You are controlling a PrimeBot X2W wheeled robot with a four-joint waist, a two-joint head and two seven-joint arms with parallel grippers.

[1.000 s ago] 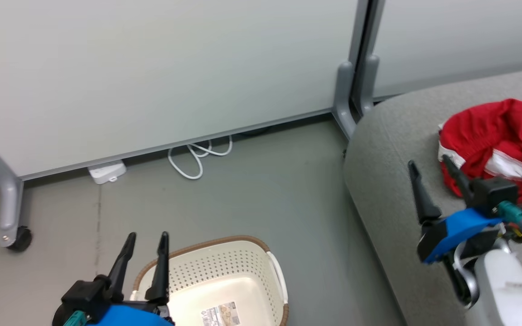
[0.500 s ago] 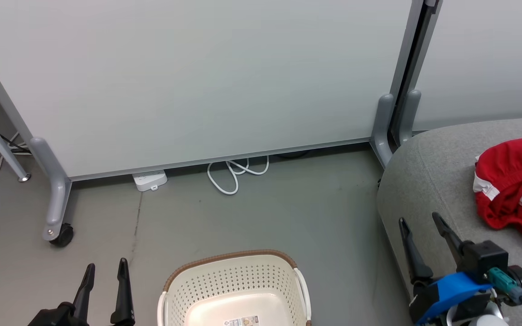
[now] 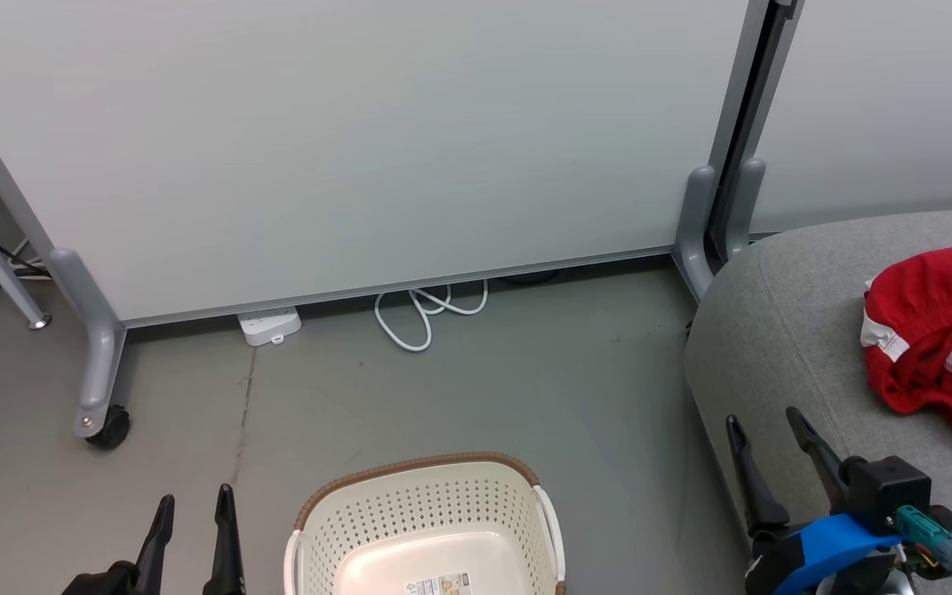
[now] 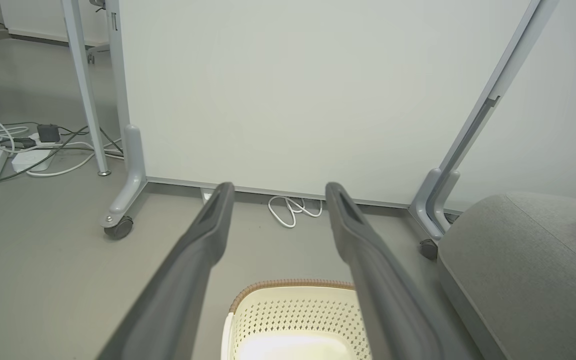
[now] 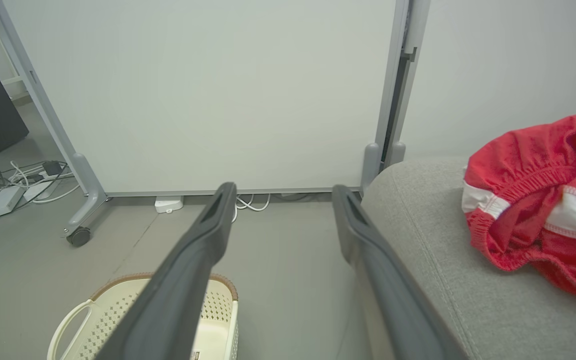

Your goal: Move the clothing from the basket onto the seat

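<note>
I see my left tool (image 3: 195, 494) and right tool (image 3: 761, 416) both spread wide, gripping nothing. The clothing (image 3: 935, 330) lies in a red, white-trimmed heap on the seat (image 3: 773, 330), beyond the right tool. The basket (image 3: 418, 460) sits on the floor (image 3: 525, 388) between the two tools, near the seat.

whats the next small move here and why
Probably bend to look lower into the basket: the part in view looks bare but for a label, and its near end is cut off. The red clothing lies on the seat, and the left gripper and right gripper are open, holding nothing.
</note>
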